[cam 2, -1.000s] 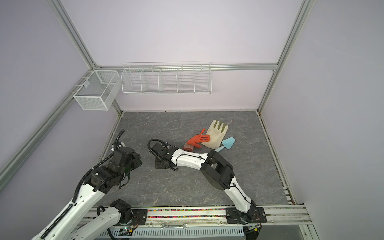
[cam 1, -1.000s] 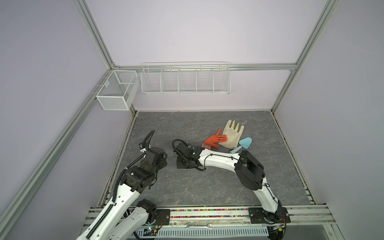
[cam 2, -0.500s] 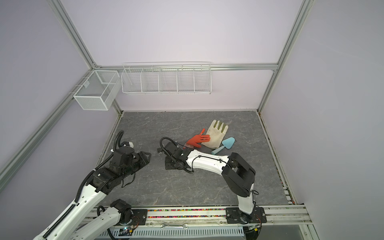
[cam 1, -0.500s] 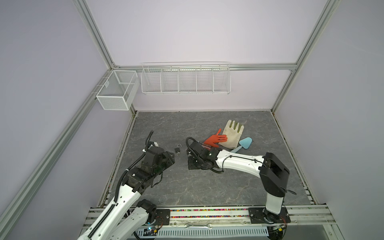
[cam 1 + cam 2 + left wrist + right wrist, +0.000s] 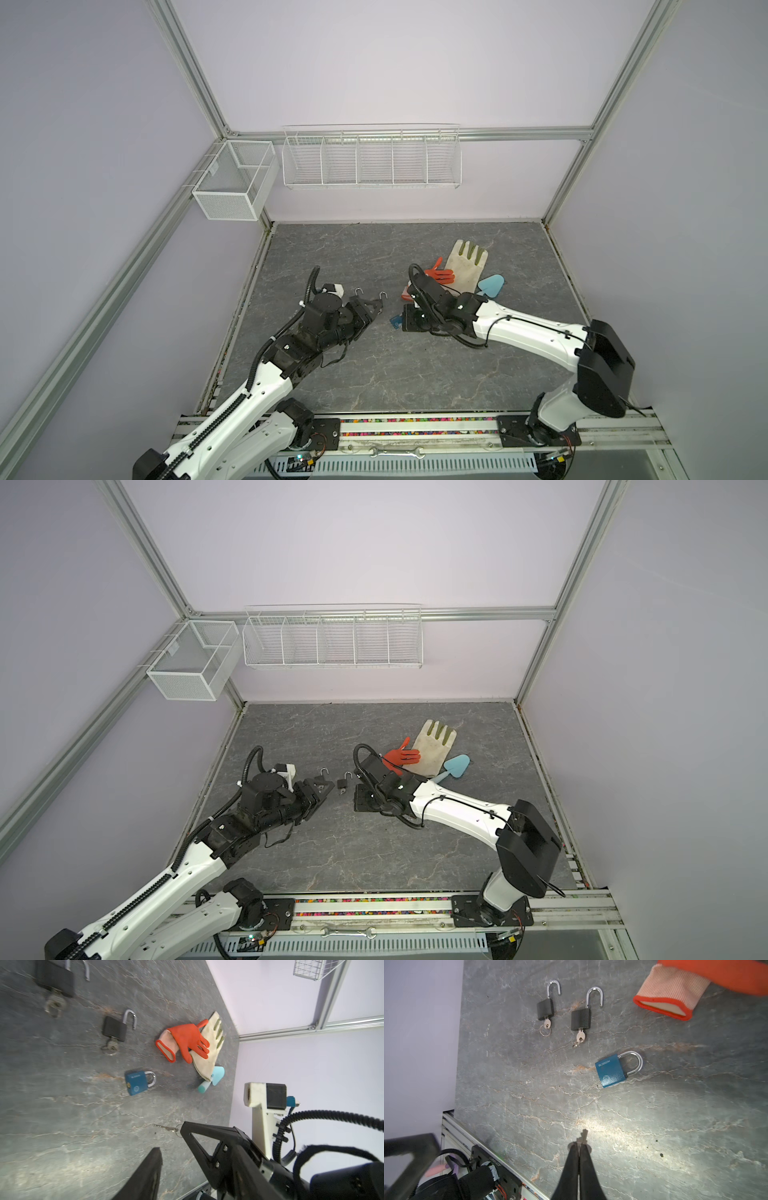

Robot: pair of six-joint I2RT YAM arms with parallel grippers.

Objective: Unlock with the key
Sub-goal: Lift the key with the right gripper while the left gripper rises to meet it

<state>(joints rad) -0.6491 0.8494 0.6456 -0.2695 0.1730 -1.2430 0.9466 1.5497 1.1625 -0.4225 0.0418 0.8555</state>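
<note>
Since a second ago the right arm (image 5: 532, 332) had pulled back from its reach across the middle, uncovering the locks, and the left arm (image 5: 266, 382) had swung in toward them. Right jaws were pinched shut on the key (image 5: 584, 1136), blade sticking out ahead, low over the table (image 5: 664, 1136). Left jaws stood about half open, holding nothing, near the two black padlocks (image 5: 581, 1019), both already sprung with keys in them. The blue padlock (image 5: 611, 1071) lay flat and loose, hoop shut, no key in it, near the held key but apart. Step judged: carrying the key to the blue padlock, insertion not begun. Next move calls for lining the blade up with the keyhole (image 5: 128, 1085) in the body's end. The lock would likely slide, so the left jaws should probably clamp it first.
</note>
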